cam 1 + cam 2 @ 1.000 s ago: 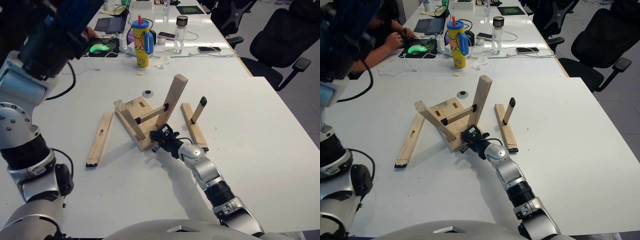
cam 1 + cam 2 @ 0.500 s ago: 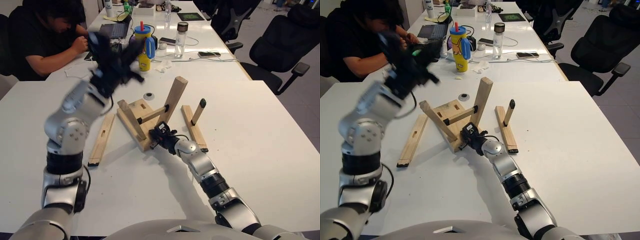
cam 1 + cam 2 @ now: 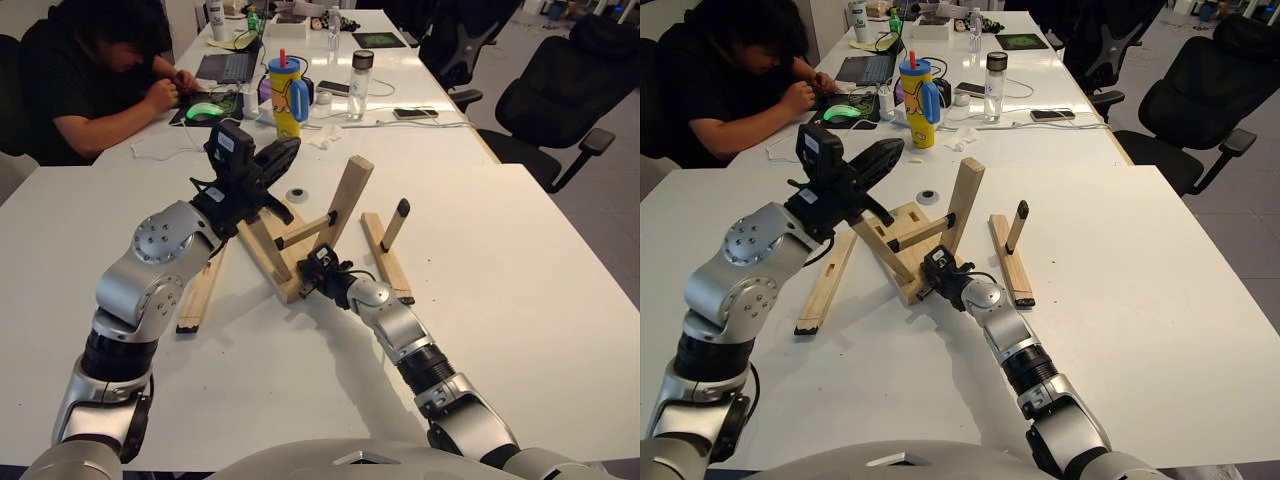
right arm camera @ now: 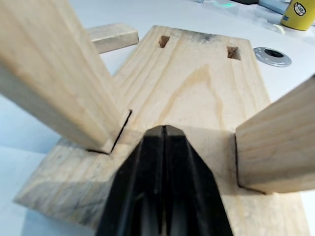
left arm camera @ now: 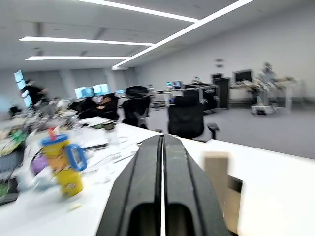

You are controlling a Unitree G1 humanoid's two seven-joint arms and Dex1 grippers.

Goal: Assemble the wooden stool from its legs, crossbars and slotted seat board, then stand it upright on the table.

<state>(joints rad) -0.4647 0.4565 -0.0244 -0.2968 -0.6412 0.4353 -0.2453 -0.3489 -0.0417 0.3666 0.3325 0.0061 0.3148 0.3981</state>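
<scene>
The slotted seat board lies flat on the white table with two legs standing in its slots and a crossbar between them. A third leg lies loose to its left. A fourth leg lies to the right with a black-tipped crossbar stuck up from it. My right gripper is shut, its tips resting on the board's near edge between the two legs. My left gripper is shut and hangs above the board's far left side.
A yellow cup, a bottle and a phone stand behind the stool parts. A round metal disc lies just beyond the board. A person works at a laptop at the back left. Office chairs stand off the right side.
My left arm swung down from high on the left to above the board's far side. My right gripper stayed at the board's near edge.
</scene>
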